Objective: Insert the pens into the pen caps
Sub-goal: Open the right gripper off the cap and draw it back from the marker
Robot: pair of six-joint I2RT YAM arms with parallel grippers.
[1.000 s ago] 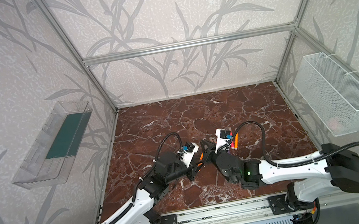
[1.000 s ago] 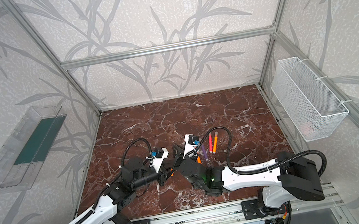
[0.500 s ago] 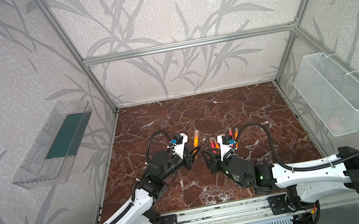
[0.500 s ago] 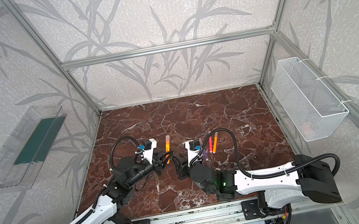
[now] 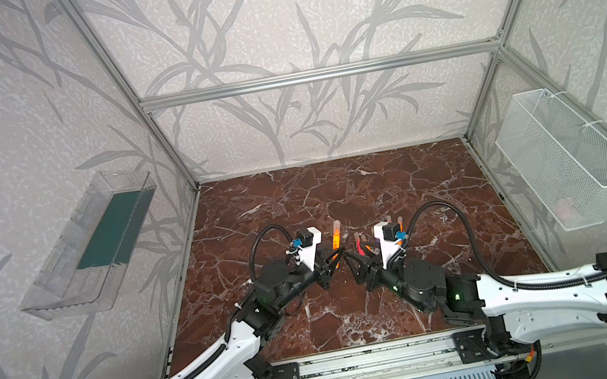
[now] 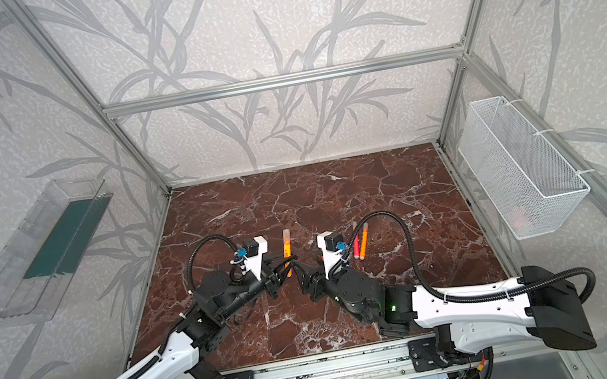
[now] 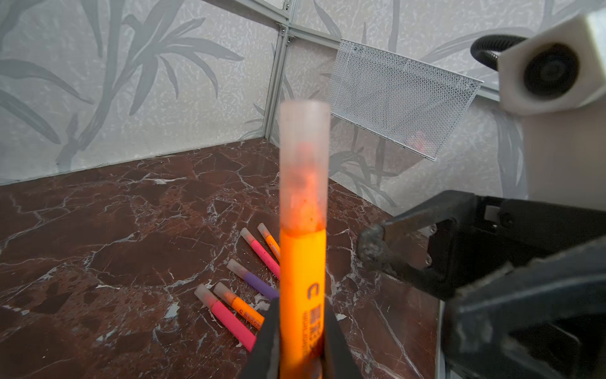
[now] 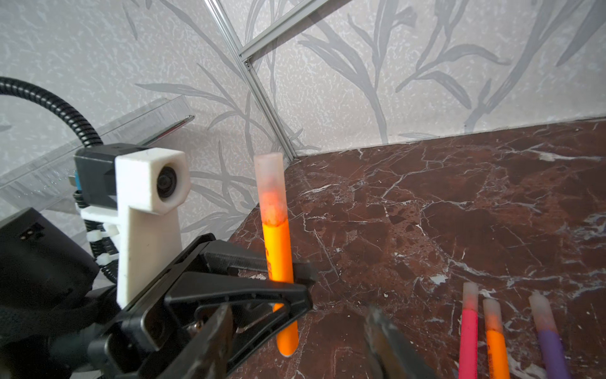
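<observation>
Left hand point(image 7: 301, 331) is clenched on the lower barrel of an upright orange pen point(image 7: 303, 262), whose cap point(image 7: 304, 164) sits on top. Right hand point(image 5: 358, 263), jaws spread and empty, is just beside it. Five capped pens point(image 7: 254, 282) lie on the desk point(image 7: 98, 213) beyond.

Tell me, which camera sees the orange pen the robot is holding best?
The right wrist view: the held orange pen shows whole, capped, clamped by the left end effector. The left wrist view hides its bottom end; in both top views the pen looks tiny.
</observation>
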